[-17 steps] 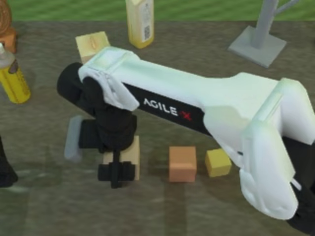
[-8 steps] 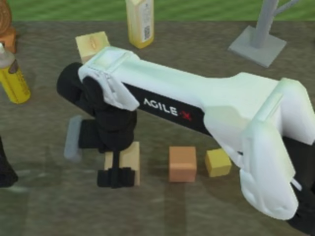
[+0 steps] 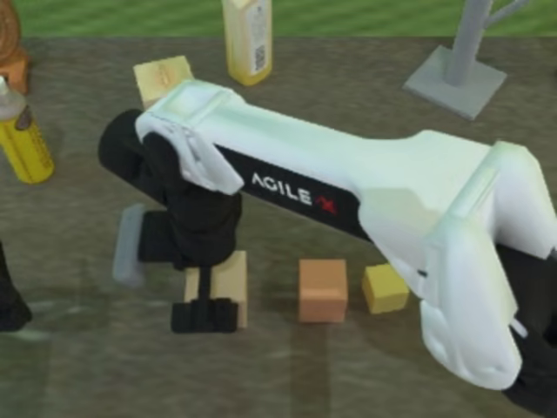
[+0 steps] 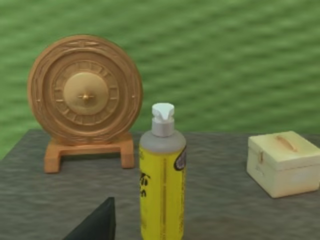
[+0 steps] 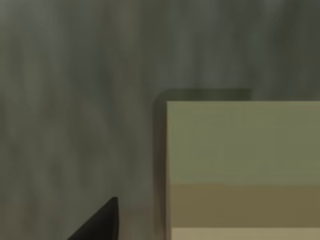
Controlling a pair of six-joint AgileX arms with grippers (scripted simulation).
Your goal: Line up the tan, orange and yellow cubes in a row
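Where the green backdrop (image 3: 130, 17) ends, a brown-grey table (image 3: 348, 366) begins.

Tan cube (image 3: 228, 277) beige; orange cube (image 3: 323, 290) salmon; yellow cube (image 3: 385, 288) bright yellow. Desk (image 3: 365, 113) dark grey-brown, streaked. Right arm (image 3: 348, 187) white shell, black band with white lettering and a red mark; its tool (image 3: 204, 315) black. Bottle (image 4: 162, 182) yellow, grey neck, white cap. Cream block (image 4: 283, 163) bears an orange streak. Backdrop (image 4: 225, 55) green, wavy.

1. My right arm (image 3: 365, 196) reaches from the 4 o'clock corner across to 9 o'clock, wrist bent downward.
2. My right gripper (image 3: 204, 315) points down, fingers spread apart.
3. My left arm (image 3: 9, 296) sits parked at the 9 o'clock edge.
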